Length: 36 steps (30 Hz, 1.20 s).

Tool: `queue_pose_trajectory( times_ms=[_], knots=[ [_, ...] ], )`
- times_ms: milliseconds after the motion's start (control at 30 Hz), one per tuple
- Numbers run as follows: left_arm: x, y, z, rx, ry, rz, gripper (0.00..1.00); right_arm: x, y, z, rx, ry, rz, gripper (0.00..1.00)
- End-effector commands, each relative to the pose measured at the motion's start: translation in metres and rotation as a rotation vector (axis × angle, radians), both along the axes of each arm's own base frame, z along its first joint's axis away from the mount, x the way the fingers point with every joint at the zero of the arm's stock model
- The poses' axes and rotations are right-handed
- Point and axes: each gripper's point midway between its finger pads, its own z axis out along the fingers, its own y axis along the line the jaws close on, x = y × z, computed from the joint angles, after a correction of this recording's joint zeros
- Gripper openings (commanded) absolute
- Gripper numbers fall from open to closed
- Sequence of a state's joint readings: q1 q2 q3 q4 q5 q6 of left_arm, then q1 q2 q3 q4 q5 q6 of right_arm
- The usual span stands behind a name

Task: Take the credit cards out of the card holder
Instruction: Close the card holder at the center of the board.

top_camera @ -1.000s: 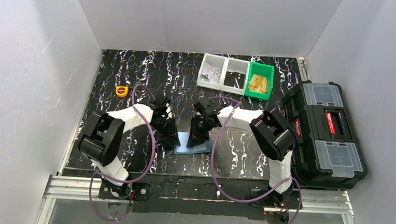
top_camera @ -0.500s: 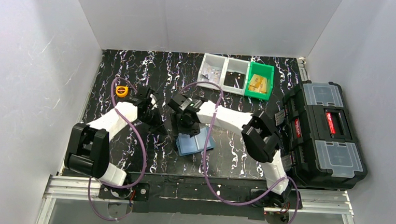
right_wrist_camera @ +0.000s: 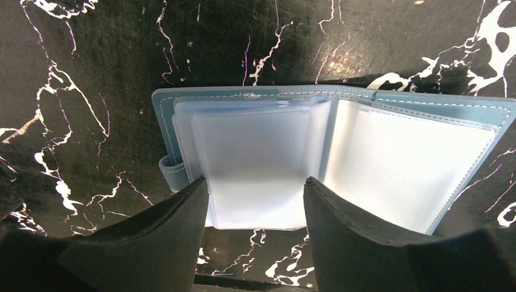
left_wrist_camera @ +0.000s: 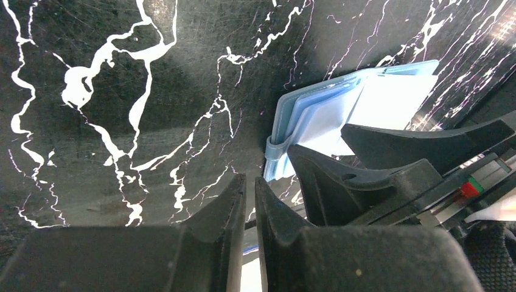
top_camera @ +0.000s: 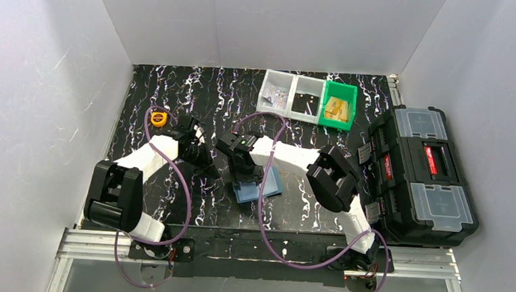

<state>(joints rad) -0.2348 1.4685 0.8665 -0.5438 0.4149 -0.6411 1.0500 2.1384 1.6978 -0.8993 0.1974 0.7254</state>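
Note:
The dusty-blue card holder (top_camera: 266, 187) lies open on the black marbled table, its pale shiny sleeves facing up (right_wrist_camera: 414, 164). My right gripper (top_camera: 245, 174) is open over its left half, and in the right wrist view (right_wrist_camera: 255, 182) the jaws stand either side of the left stack of sleeves, near their lower edge. My left gripper (top_camera: 208, 170) is just left of the holder and apart from it. In the left wrist view (left_wrist_camera: 251, 177) its jaws are almost together, with a bit of pale background showing in the slit. The holder (left_wrist_camera: 341, 115) lies beyond them.
An orange tape measure (top_camera: 158, 118) lies at the left. Two clear bins (top_camera: 290, 94) and a green bin (top_camera: 339, 105) stand at the back. A black toolbox (top_camera: 423, 173) sits at the right edge. White walls enclose the table.
My left gripper has drawn back to the left, off the holder. My right gripper has turned, staying over the holder. The holder has turned slightly.

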Motion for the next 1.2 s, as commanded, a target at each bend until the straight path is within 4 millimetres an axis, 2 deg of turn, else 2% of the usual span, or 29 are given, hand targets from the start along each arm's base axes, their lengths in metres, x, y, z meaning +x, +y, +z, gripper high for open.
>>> queue_pose_trajectory(
  times_ms=[0,100,200,400,600,667,767,867,900,1033,1167],
  knots=[
    [-0.002,-0.005,0.003,-0.042,0.005,-0.004,0.1,-0.007,-0.01,-0.011,-0.074,0.023,0.025,0.66],
    [-0.001,-0.007,0.003,-0.052,0.004,-0.004,0.1,-0.013,-0.016,-0.023,-0.11,0.06,0.027,0.65],
    [-0.001,-0.008,0.002,-0.061,0.005,-0.007,0.09,-0.02,-0.018,-0.035,-0.114,0.104,0.025,0.57],
    [-0.001,-0.01,0.0,-0.072,0.016,-0.013,0.09,-0.024,-0.016,-0.042,-0.065,0.143,0.008,0.28],
    [-0.001,-0.012,-0.001,-0.083,0.021,-0.016,0.09,-0.023,-0.014,-0.041,0.016,0.182,-0.014,0.06],
    [-0.002,-0.012,-0.001,-0.088,0.022,-0.021,0.09,-0.02,-0.012,-0.034,0.062,0.179,-0.019,0.01],
    [-0.002,-0.014,-0.001,-0.099,0.026,-0.029,0.09,-0.018,0.001,-0.013,0.204,0.213,-0.019,0.01],
    [-0.004,-0.017,-0.001,-0.117,0.032,-0.045,0.09,-0.014,0.011,0.012,0.371,0.254,-0.034,0.01],
    [-0.005,-0.018,-0.001,-0.122,0.035,-0.052,0.09,-0.012,0.015,0.026,0.446,0.263,-0.037,0.01],
    [-0.009,-0.021,-0.004,-0.13,0.051,-0.072,0.11,-0.005,0.017,0.054,0.631,0.311,-0.078,0.01],
    [-0.013,-0.025,-0.008,-0.123,0.063,-0.087,0.18,-0.002,0.015,0.066,0.726,0.322,-0.105,0.01]
  ],
)
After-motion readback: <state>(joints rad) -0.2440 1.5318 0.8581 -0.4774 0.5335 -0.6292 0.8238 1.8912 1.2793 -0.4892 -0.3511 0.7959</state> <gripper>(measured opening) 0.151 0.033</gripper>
